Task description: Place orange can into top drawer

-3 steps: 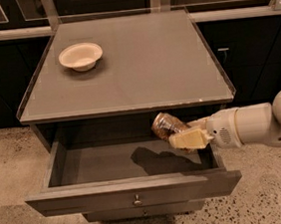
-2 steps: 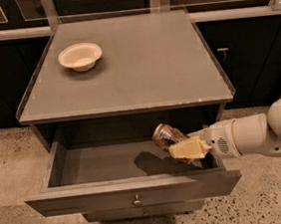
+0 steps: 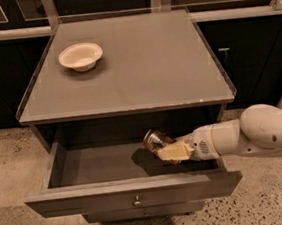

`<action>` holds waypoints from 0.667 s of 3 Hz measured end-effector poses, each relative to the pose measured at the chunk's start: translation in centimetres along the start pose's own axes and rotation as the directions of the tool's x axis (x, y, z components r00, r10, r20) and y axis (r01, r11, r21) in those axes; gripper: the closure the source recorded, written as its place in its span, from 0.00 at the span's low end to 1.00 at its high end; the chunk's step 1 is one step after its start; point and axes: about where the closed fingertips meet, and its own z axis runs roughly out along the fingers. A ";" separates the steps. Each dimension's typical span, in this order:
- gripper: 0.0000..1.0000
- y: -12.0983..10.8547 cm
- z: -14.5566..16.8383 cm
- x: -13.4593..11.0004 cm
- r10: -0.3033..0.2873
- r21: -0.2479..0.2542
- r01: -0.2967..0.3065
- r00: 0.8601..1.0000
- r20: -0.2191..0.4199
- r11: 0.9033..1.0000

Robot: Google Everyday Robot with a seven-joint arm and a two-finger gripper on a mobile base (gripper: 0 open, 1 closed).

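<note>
The top drawer (image 3: 134,193) is pulled open below the grey tabletop, its flat front with a small metal knob facing me. My gripper (image 3: 171,151) reaches in from the right on a white arm and is shut on the orange can (image 3: 155,139). The can is tilted, its metallic end pointing up and left. It hangs low inside the drawer's right half, just above the drawer floor (image 3: 101,164). The cream fingers (image 3: 175,152) cover most of the can's sides.
A cream bowl (image 3: 80,56) sits at the back left of the tabletop (image 3: 141,64). A narrower grey panel (image 3: 141,213) shows below the drawer front. Dark cabinets stand on both sides, and speckled floor lies around the unit.
My gripper has moved down and slightly left with the can, lowering it deeper into the open drawer.
</note>
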 end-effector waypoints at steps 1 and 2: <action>0.82 -0.1 0.3 0.0 0.000 -0.001 0.000 1.000 0.002 1.000; 0.58 -0.1 0.3 0.0 0.000 -0.001 0.000 1.000 0.002 1.000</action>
